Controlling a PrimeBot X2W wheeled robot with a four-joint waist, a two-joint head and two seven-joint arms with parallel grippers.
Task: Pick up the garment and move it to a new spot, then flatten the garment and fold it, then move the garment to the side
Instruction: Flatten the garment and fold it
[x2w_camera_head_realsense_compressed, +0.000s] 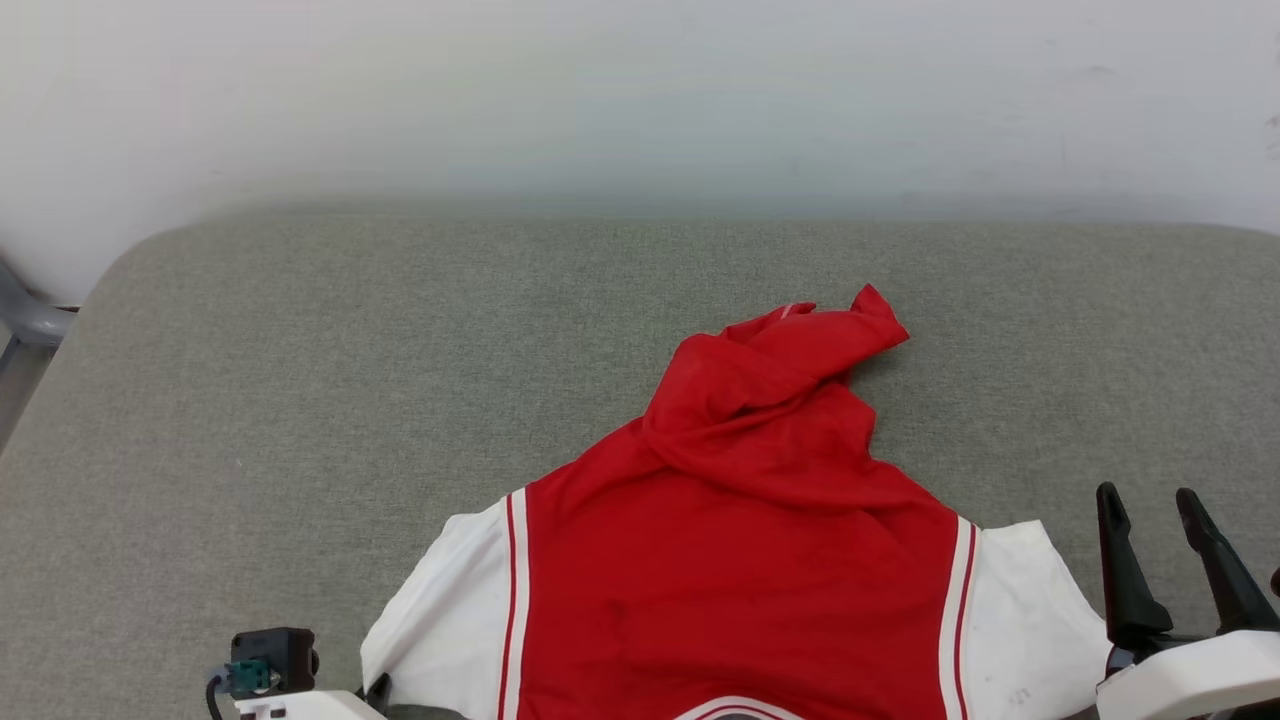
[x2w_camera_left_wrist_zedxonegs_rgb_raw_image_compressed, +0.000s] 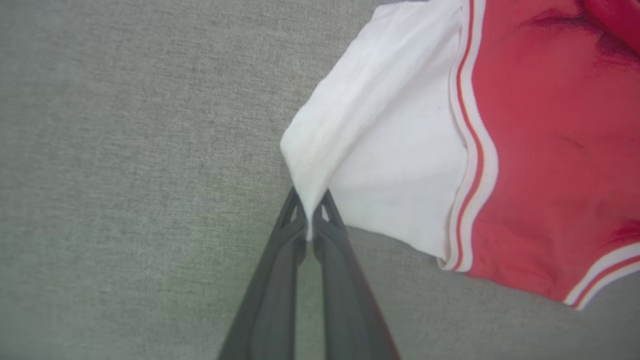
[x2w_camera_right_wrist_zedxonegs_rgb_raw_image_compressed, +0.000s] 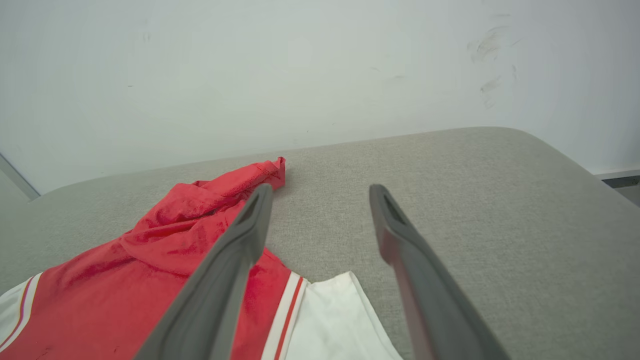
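With my left fingers (x2w_camera_left_wrist_zedxonegs_rgb_raw_image_compressed: 309, 234) clamped on one white sleeve of the garment (x2w_camera_head_realsense_compressed: 740, 540), which lies half-spread on the bench (x2w_camera_head_realsense_compressed: 300, 350) with its far end bunched, and my right fingers (x2w_camera_head_realsense_compressed: 1147, 495) apart and empty, I judge flattening unfinished, folding and setting aside undone.

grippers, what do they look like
The left gripper and right gripper each have two long dark tapering fingers with cut-outs near the tips, on white wrist shells. By the left wrist sits a black block with a teal connector and cable.

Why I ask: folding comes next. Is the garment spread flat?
Not yet: the garment has both white sleeves out, but its far end is bunched up.
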